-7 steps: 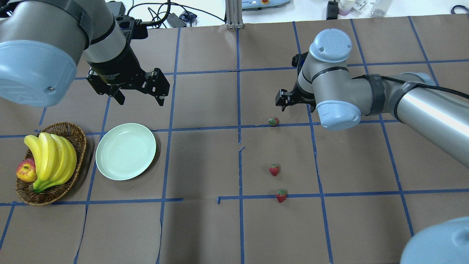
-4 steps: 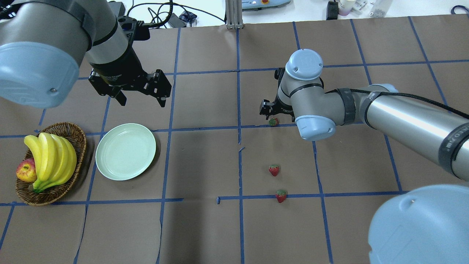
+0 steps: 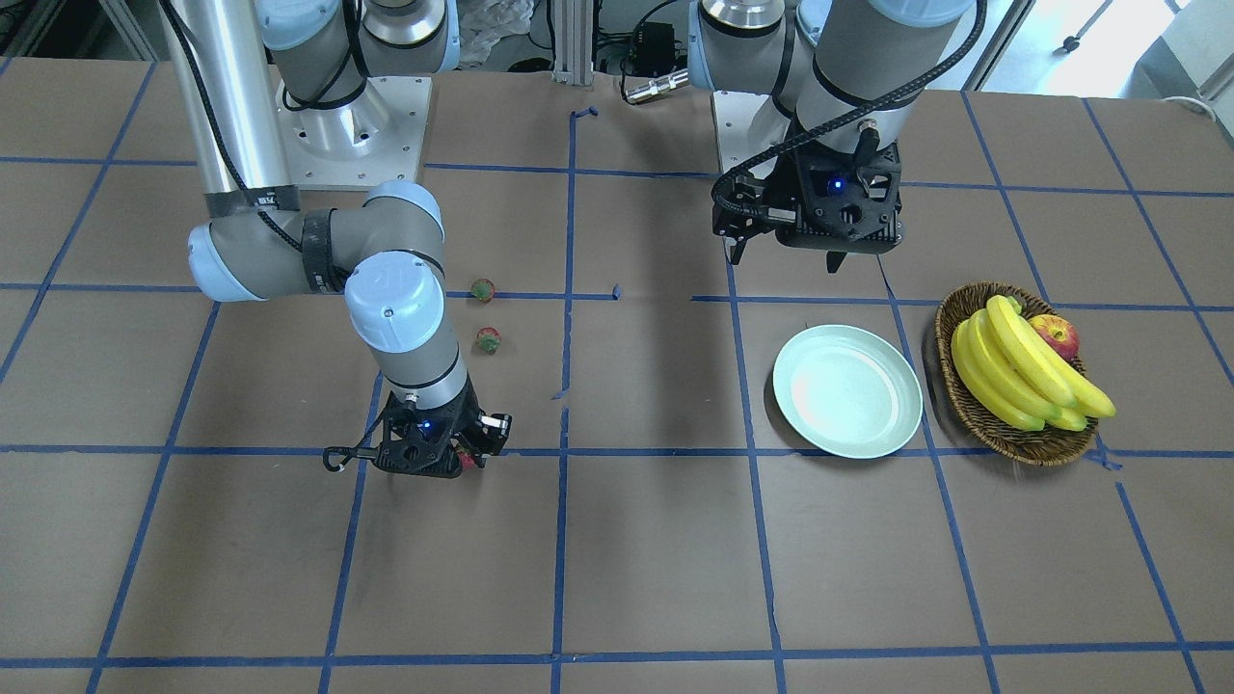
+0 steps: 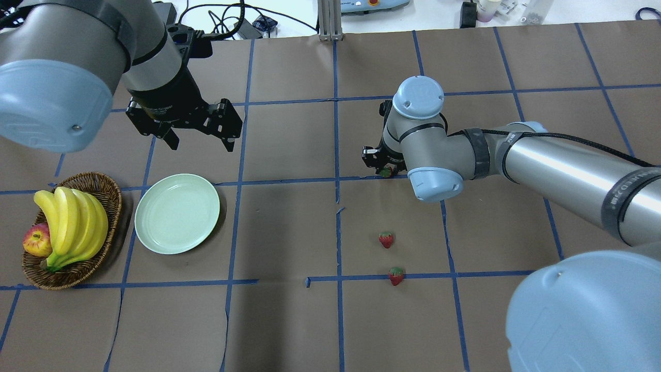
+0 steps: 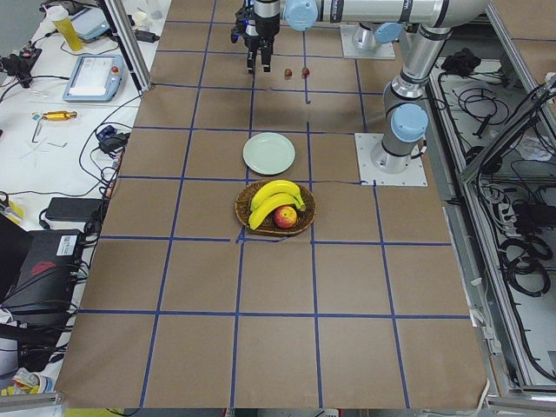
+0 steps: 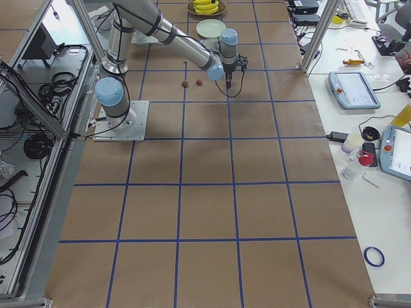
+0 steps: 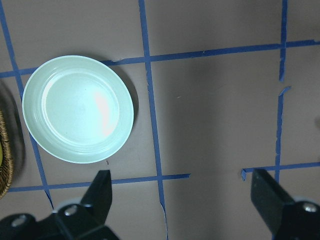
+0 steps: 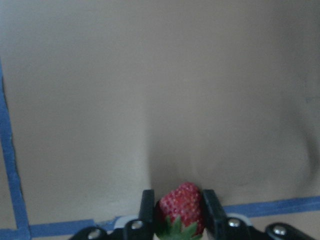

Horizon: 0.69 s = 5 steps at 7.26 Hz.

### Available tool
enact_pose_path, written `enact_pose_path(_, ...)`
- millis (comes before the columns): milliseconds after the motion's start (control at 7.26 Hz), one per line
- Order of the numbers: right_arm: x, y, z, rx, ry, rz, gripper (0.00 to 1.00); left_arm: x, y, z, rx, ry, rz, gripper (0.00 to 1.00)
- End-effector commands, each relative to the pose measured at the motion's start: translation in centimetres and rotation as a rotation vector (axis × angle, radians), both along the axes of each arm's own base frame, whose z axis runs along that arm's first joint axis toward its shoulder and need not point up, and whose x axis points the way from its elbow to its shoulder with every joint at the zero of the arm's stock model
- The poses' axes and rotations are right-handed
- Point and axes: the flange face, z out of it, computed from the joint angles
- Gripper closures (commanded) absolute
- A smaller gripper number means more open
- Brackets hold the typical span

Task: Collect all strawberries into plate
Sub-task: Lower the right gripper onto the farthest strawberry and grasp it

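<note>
Three small red strawberries are on the brown table. Two lie free, one (image 4: 386,239) beyond the other (image 4: 396,276), and both show in the front view (image 3: 489,338) (image 3: 482,289). My right gripper (image 4: 383,168) is down at the table, shut on the third strawberry (image 8: 180,204); its fingers (image 8: 147,205) press both sides of the berry. This berry barely shows under the wrist in the front view (image 3: 468,456). The mint-green plate (image 4: 177,213) is empty and lies beside the basket. My left gripper (image 4: 199,135) hangs open and empty above the table, just beyond the plate (image 7: 77,107).
A brown wicker basket (image 4: 111,187) with bananas (image 4: 72,222) and an apple (image 4: 36,241) stands left of the plate. Blue tape lines grid the table. Cables and equipment lie past the far edge.
My right arm swung left and lowered onto the farthest strawberry, and its fingers now grip the berry. My left gripper has barely moved and stays open.
</note>
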Motion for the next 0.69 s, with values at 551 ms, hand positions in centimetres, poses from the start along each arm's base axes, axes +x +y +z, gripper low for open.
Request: enact_pose_path(551, 20.4, 9.5, 2.6, -0.015, -0.083, -0.068, 1.00, -0.1, 0.0, 0.0, 0.001, 0.000, -0.001, 0.00)
